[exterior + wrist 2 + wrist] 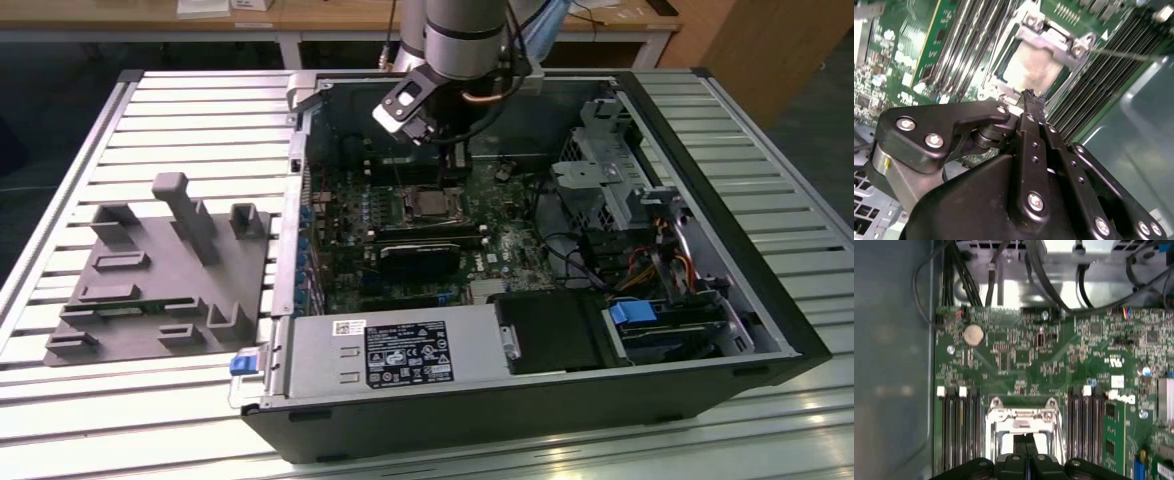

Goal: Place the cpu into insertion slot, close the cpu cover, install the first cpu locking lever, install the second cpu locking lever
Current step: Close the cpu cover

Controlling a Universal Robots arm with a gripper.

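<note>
The gripper (1029,96), pinched together on nothing, hovers just above the cpu (1026,70) framed by its cover (1050,41); in the exterior view, at the cpu's 12 o'clock.

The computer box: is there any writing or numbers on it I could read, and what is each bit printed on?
Black label on the grey power box: symbols and print, too small to read.
White sticker beside that label: too small to read.
White print on the green board, in the first wrist view: too blurred to read.
No text reads clearly anywhere.
</note>
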